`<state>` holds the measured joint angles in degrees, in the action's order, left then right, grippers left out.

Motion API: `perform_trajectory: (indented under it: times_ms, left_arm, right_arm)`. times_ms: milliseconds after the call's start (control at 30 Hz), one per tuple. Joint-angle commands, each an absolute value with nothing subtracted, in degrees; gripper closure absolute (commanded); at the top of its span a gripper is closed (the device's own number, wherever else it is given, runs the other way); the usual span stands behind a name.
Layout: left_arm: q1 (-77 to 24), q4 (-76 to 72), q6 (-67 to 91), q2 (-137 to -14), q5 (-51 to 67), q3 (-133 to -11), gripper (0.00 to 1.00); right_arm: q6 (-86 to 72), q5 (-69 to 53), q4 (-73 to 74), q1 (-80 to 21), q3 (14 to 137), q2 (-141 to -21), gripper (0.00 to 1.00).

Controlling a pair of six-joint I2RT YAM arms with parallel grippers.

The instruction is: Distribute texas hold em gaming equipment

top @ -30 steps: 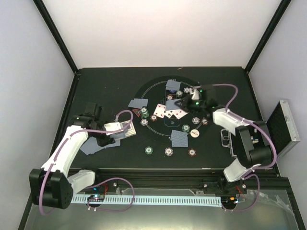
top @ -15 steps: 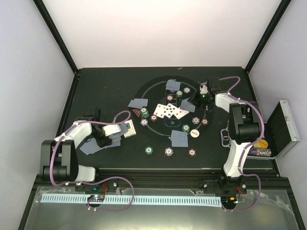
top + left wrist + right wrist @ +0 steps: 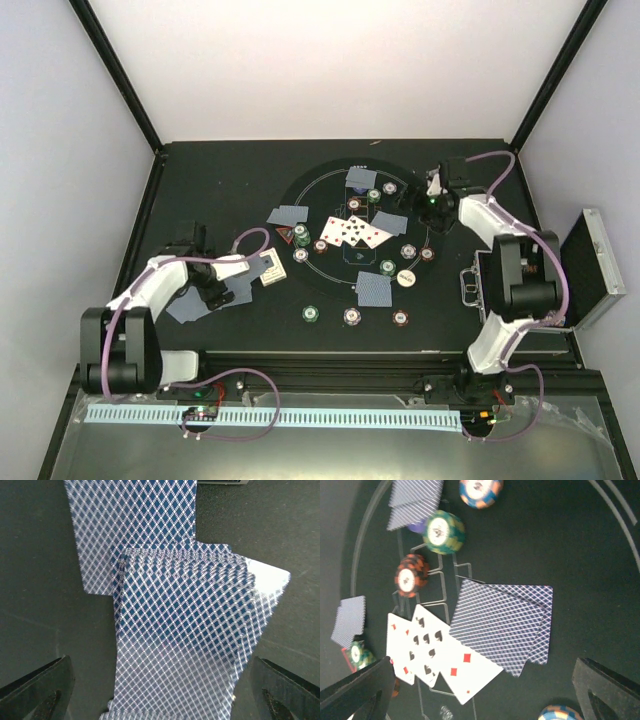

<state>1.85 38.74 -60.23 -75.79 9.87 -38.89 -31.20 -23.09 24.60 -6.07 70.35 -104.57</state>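
Note:
Playing cards and poker chips lie spread over the round printed layout. Three face-up cards [image 3: 355, 231] [image 3: 435, 655] lie fanned at its middle, with a face-down pair [image 3: 390, 222] [image 3: 505, 625] beside them. Green [image 3: 444, 531] and red-brown [image 3: 411, 575] chips sit close by. My right gripper [image 3: 420, 203] [image 3: 482, 695] hovers open above that pair, holding nothing. Off the layout to the left lies a fanned pile of face-down cards [image 3: 198, 300] [image 3: 175, 630]. My left gripper [image 3: 212, 285] [image 3: 160, 697] stands open over it, jaws wide either side, gripping nothing.
A small patterned box [image 3: 268, 268] lies just right of the left gripper. More face-down pairs [image 3: 288, 215] [image 3: 374, 290], a red triangle marker [image 3: 286, 236], a white button [image 3: 405, 277] and a row of chips [image 3: 352, 316] dot the layout. The open silver case [image 3: 592, 265] stands at the right edge.
The right gripper has gone from shut to open, the left from half open to wide open. The right gripper pulled back from the face-up cards toward the far right. The left gripper let go over the pile and its arm folded leftward.

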Motion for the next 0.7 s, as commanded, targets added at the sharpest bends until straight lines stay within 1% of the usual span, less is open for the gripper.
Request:
perform_trajectory:
  times_ms: [0,100,167,233,300,333,400,500,600,667]
  left_arm:
    - [2.83,44.65,-61.74,-70.35,12.02,-41.1,0.01]
    - [3.29,49.53,-61.65,-67.98,14.65,-44.05,0.01]
    - [3.38,51.12,-59.31,-66.46,17.34,-47.05,0.01]
    - [3.37,49.95,-53.99,-65.94,20.42,-50.17,0.01]
    - [3.56,45.64,-46.55,-65.29,24.84,-52.33,0.01]
    - [3.66,41.87,-40.65,-64.51,26.66,-52.23,0.01]
    - [3.7,31.89,-32.26,-62.56,29.65,-48.61,0.01]
    - [3.62,11.98,-20.81,-60.01,29.53,-39.41,0.01]
    - [3.69,-9.88,-13.81,-60.14,27.58,-29.73,0.01]
    - [3.65,-20.33,-11.66,-61.18,26.8,-24.45,0.01]
  right_arm:
    - [-28.26,-18.33,29.09,-6.0,70.36,-96.63,0.0]
    - [-27.23,-15.89,30.91,-6.06,69.81,-91.79,0.0]
    - [-26.64,-12.06,30.71,-6.06,68.06,-87.76,0.0]
    - [-26.39,-4.54,29.6,-6.04,65.41,-83.07,0.0]
    - [-25.14,6.98,24.97,-6.04,59.78,-76.27,0.0]
    - [-23.09,10.76,20.22,-6.13,55.13,-72.79,0.0]
    - [-18.65,17.1,4.69,-6.15,43.86,-64.71,0.0]
    - [-10.87,24.86,-15.59,-6.15,27.43,-56.14,0.0]
    - [-8.28,32.55,-28.57,-6.01,18.84,-54.99,0.0]
    - [-7.1,33.85,-32.38,-5.94,17.22,-57.18,0.0]
